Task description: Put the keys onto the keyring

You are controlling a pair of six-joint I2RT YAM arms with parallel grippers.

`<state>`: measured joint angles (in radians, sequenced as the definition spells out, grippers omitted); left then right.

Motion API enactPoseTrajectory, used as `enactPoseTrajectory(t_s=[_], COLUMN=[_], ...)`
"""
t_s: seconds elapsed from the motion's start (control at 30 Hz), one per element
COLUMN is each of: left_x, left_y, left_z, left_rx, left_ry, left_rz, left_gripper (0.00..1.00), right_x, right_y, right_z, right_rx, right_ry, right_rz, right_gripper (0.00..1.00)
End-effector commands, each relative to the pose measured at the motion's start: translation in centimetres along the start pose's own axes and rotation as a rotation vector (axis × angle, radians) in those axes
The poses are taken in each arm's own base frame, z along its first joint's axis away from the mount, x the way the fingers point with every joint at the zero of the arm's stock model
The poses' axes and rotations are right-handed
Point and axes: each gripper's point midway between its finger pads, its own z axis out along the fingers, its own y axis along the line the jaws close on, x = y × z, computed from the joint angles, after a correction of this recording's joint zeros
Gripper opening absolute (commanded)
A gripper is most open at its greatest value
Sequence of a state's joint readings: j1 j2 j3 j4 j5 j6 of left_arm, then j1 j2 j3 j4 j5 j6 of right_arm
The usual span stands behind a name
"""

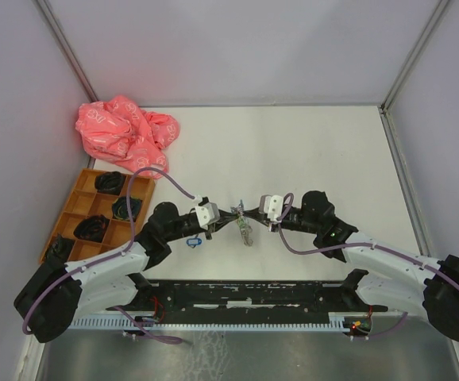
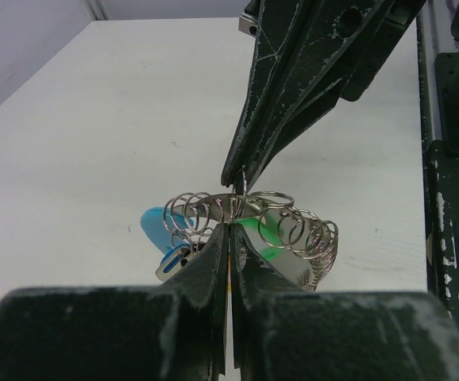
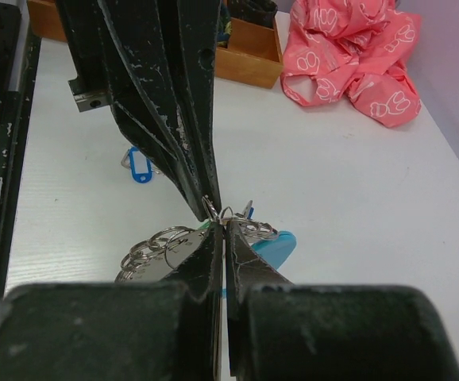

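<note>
Jaws on both arms were pressed fully together, each pair pinching the wire of the keyring (image 2: 293,230), a loop of linked silver rings held up between them above the table (image 1: 309,159). From the left wrist, the left gripper (image 2: 229,232) came in low and level, its two fingers closed to a thin seam on a ring at the near side of the loop. The right gripper (image 3: 220,228) met it from the opposite side, slanting down so that its closed tip bit on the loop just beside the left tip.

From above, both arms reached inward from the near corners of the table. Each had its elbow bent and its forearm angled toward the middle, so the two wrists faced each other almost tip to tip. The keyring hung just below that meeting point, trailing toward the near edge.

A green tag (image 2: 271,232) and a light-blue curved piece (image 2: 156,222) showed among the rings; whether they touched the table I could not tell. One blue-tagged key (image 1: 194,243) lay flat on the table under the left wrist, apart from the loop. An orange tray (image 1: 79,210) with dark items sat to the left, with a pink cloth (image 1: 126,135) beyond it.
</note>
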<state>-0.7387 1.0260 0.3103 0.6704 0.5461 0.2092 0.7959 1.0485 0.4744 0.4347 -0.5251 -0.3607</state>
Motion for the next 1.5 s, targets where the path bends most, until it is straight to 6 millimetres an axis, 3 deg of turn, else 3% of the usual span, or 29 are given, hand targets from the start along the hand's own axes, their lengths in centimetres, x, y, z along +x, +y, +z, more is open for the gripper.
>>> enactPoseTrajectory(t_s=[0.0, 0.07, 0.23, 0.47, 0.77, 0.9, 1.47], left_x=[-1.1, -1.2, -0.9, -3.6, -5.5, -5.6, -5.7], left_y=[1.0, 1.6, 2.7, 0.7, -0.1, 0.3, 1.3], left_z=[-0.2, -0.3, -1.1, -2.6, -1.7, -1.0, -0.4], left_rx=[-0.085, -0.123, -0.211, -0.133, -0.041, -0.040, -0.050], left_ry=[-0.052, -0.052, -0.051, -0.178, -0.222, -0.224, -0.217], left_rz=[-0.042, -0.057, -0.079, 0.050, 0.124, 0.119, 0.090], left_gripper=[0.11, 0.22, 0.38, 0.48, 0.43, 0.36, 0.32], right_x=[-5.3, -5.0, -4.5, -4.1, -4.2, -4.3, -4.5], right_y=[-1.5, -1.5, -1.5, -1.7, -1.6, -1.5, -1.1], right_z=[0.2, 0.1, -0.1, -0.3, -0.4, -0.4, -0.2], right_rx=[0.029, 0.028, 0.030, 0.039, 0.028, 0.019, -0.014], right_ry=[-0.182, -0.173, -0.154, -0.140, -0.143, -0.146, -0.152], right_rz=[-0.057, -0.053, -0.053, -0.056, -0.072, -0.071, -0.072], right_gripper=[0.01, 0.01, 0.01, 0.01, 0.01, 0.01, 0.01])
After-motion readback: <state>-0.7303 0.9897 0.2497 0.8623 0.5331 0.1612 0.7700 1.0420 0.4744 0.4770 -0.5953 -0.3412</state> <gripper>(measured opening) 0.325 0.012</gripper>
